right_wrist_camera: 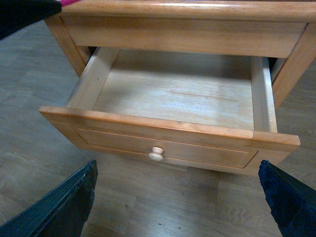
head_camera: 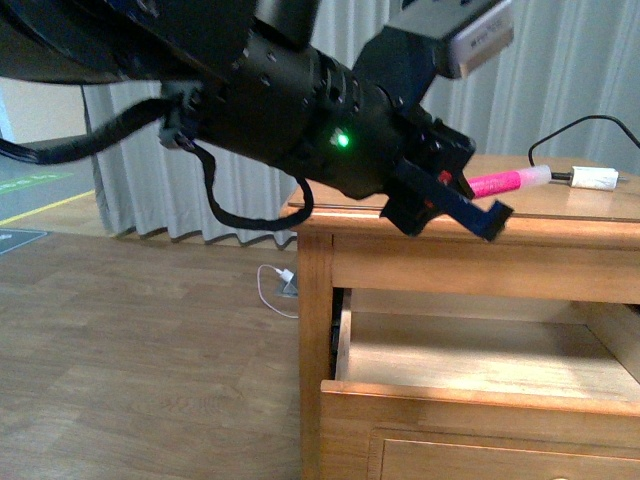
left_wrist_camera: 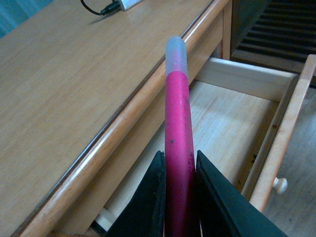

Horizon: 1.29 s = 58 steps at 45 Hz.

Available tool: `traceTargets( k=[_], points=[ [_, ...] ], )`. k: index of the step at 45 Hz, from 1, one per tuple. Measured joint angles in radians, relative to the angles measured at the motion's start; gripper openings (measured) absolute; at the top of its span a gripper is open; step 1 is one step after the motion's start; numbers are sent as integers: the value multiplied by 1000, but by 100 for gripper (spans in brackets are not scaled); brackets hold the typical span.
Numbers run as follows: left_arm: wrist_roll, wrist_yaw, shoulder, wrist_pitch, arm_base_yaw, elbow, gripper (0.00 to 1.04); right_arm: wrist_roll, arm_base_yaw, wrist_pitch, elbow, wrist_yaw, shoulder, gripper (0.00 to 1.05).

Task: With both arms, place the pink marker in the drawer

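My left gripper [head_camera: 470, 200] is shut on the pink marker [head_camera: 505, 182] and holds it level above the front edge of the wooden table top. In the left wrist view the marker [left_wrist_camera: 177, 123] sticks out between the black fingers [left_wrist_camera: 148, 197], its white end over the table's front edge. The drawer [head_camera: 480, 400] is pulled out and empty inside. In the right wrist view the drawer [right_wrist_camera: 168, 136] and its round knob [right_wrist_camera: 157, 154] lie ahead of my right gripper [right_wrist_camera: 177, 207], which is open and empty over the floor.
A small white charger [head_camera: 592, 179] with a black cable lies on the table top [head_camera: 600, 205] beyond the marker. Grey curtains hang behind. Wood floor [head_camera: 130, 350] lies left of the table, with a white cable on it.
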State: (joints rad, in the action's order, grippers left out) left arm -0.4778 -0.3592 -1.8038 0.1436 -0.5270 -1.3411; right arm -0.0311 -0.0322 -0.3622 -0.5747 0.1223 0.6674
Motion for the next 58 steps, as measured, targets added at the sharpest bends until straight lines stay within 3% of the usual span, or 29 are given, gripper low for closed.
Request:
traceTargets(
  k=[11, 36, 49, 58],
  points=[
    [-19, 106, -124, 35, -56, 0, 15, 0, 0, 0, 0, 0, 0, 96],
    [4, 195, -316, 65, -88, -83, 15, 0, 0, 0, 0, 0, 0, 96],
    [92, 206, -275, 108, -80, -48, 71, 0, 0, 0, 0, 0, 0, 96],
    [182, 269, -103, 137, -25, 62, 99, 0, 0, 0, 0, 0, 0, 96]
  ],
)
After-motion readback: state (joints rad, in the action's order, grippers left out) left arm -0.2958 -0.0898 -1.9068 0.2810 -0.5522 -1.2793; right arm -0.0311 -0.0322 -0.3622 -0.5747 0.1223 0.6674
